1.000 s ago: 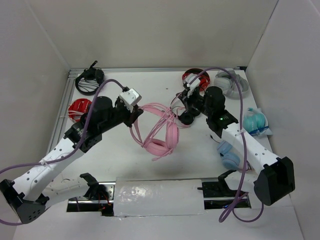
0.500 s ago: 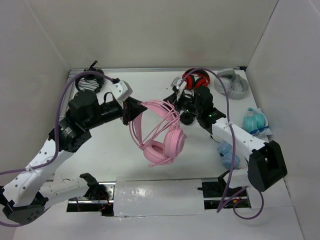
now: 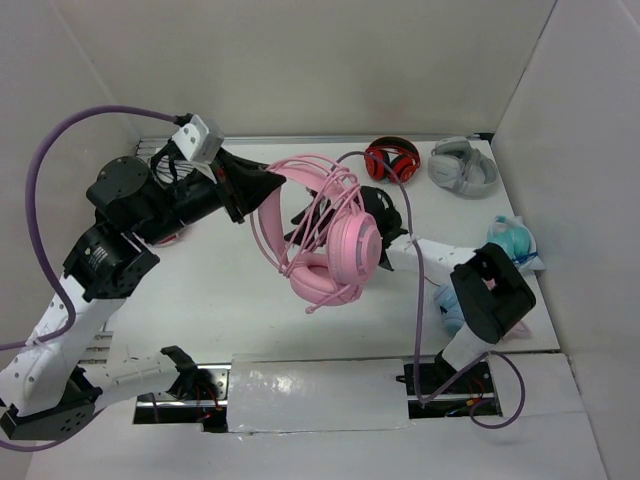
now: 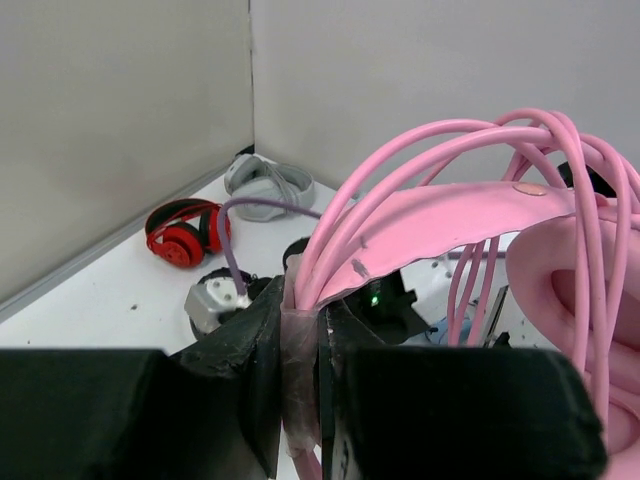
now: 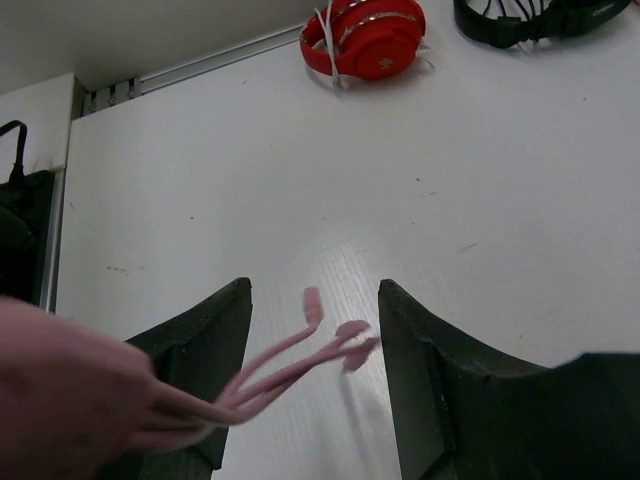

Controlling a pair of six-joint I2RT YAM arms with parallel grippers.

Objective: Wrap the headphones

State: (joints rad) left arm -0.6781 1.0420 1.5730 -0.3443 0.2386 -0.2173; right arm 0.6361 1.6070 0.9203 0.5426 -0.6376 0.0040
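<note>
We pinch light-pink cushioned over-ear headphones (image 3: pixel 340 245) by the headband in left gripper (image 3: pixel 262 190) | cups at its 4 o'clock | right gripper (image 5: pixel 312 295) nearer them, gaping, thin pink cable tail (image 5: pixel 300 360) between its fingers

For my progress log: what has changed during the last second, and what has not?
The left tool, shut on the pink headphones, rose and drew back, lifting them. The right tool, open, moved left in behind the cups. The red headphones and grey headphones stayed put.

I see the headphones (image 3: pixel 335 250) light pink all over. The tabletop (image 3: pixel 230 290) is plain white. At its far edge are red-and-black headphones (image 3: pixel 391 160) and a grey pair (image 3: pixel 462 167).
</note>
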